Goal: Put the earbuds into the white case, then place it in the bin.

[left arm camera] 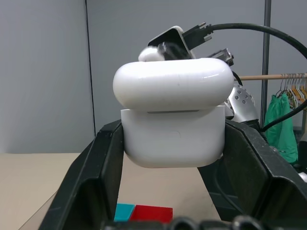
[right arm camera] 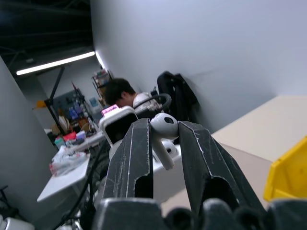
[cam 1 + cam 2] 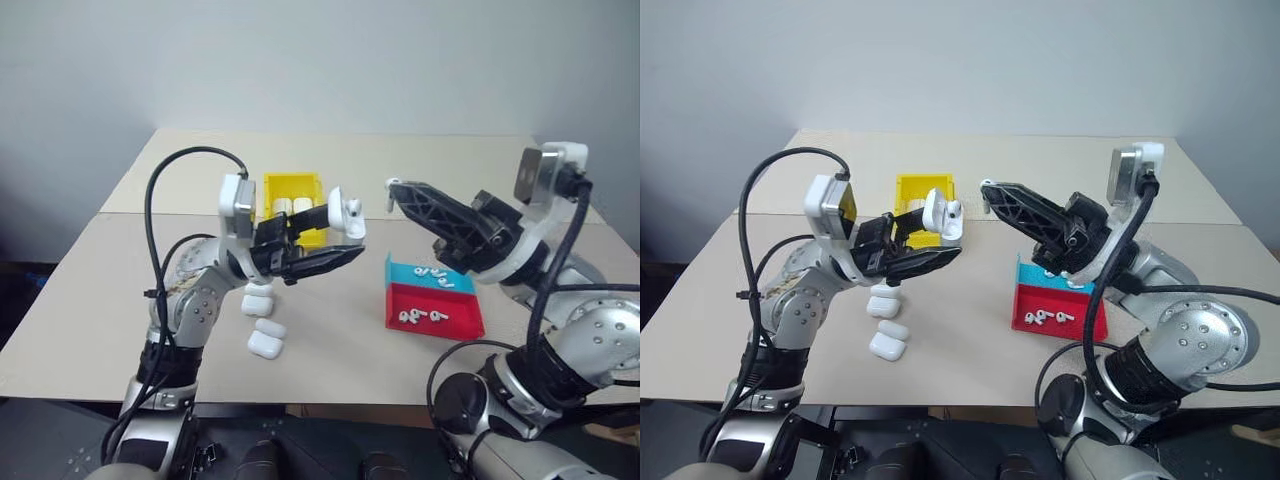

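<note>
Left pincer: our left pincer (image 3: 340, 255) is clamped on the body of the white case (image 3: 345, 217), held up above the table (image 3: 330, 350), lid flipped open.
Right pincer: our right pincer (image 2: 165, 139) is pinching one earbud (image 2: 164, 130) between its tips, bulb end up, stem hanging down between the fingers.
Key relation: the held earbud sits just beside the white case, on its right-arm side and a little above the open mouth; the two are close but apart.
Axis: we judge the stem must line up with a socket in the case before it goes in; the right arm does the inserting, the left only presents the case.
Case contents: one white bud seems to sit in the case already; we cannot tell for sure.
Spare cases: two on the table below the held case, and two in the yellow bin (image 3: 292, 186) behind it.
Loose earbuds: about three in the red tray (image 3: 432, 320) and about three in the teal tray (image 3: 430, 275), both beyond the case on the right-arm side.
</note>
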Available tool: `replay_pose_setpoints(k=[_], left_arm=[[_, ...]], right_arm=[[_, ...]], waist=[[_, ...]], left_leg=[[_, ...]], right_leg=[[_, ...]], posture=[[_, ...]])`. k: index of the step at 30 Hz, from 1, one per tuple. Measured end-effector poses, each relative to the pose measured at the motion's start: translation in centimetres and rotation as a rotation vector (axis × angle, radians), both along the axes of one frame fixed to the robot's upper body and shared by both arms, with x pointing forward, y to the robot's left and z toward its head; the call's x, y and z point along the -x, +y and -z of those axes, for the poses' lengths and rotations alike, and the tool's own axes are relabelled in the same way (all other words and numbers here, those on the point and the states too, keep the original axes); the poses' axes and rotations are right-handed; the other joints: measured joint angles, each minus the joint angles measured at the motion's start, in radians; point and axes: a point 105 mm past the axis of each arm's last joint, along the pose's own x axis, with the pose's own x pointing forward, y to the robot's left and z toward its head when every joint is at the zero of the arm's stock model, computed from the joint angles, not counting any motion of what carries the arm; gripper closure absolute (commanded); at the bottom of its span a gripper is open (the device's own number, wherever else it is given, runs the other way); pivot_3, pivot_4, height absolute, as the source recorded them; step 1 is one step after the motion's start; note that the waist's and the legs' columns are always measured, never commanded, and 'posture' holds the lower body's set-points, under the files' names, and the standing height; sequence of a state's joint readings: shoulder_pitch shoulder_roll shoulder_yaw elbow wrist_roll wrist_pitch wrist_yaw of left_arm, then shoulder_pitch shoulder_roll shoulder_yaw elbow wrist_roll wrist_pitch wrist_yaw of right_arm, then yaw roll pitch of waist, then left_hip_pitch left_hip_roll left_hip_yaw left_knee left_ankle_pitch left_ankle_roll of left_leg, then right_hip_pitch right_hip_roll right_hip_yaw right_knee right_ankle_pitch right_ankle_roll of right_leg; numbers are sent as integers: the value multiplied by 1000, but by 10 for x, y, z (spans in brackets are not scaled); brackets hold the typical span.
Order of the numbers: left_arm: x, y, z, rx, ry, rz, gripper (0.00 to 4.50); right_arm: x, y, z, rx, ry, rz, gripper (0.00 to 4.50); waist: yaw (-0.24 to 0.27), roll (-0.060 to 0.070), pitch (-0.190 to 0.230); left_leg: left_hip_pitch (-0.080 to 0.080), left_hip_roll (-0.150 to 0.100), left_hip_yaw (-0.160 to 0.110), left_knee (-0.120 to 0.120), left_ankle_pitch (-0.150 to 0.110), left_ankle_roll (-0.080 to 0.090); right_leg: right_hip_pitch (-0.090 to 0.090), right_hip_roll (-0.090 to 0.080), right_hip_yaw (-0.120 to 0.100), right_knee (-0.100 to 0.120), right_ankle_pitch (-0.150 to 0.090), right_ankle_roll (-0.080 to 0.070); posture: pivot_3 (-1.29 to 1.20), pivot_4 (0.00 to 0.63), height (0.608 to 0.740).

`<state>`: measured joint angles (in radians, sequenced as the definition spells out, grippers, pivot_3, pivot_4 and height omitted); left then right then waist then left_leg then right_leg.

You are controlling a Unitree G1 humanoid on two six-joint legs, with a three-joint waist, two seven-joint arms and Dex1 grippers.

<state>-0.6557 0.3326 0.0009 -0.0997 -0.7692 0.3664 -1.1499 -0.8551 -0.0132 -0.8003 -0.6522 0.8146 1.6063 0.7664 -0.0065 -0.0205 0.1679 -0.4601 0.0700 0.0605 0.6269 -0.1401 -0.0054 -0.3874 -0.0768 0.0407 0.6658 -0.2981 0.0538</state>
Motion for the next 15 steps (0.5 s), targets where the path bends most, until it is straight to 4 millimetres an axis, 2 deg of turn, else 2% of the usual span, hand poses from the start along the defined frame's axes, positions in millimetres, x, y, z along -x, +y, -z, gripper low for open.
replay_pose_setpoints(k=[15], left_arm=[[-2, -3, 1, 0, 6, -20, 1718]], right_arm=[[11, 22, 13, 42, 18, -28, 3857]], waist=[[-7, 0, 0]], left_leg=[[0, 0, 0, 0, 0, 0]], right_leg=[[0, 0, 0, -1, 0, 0]], posture=[[0, 150, 740]])
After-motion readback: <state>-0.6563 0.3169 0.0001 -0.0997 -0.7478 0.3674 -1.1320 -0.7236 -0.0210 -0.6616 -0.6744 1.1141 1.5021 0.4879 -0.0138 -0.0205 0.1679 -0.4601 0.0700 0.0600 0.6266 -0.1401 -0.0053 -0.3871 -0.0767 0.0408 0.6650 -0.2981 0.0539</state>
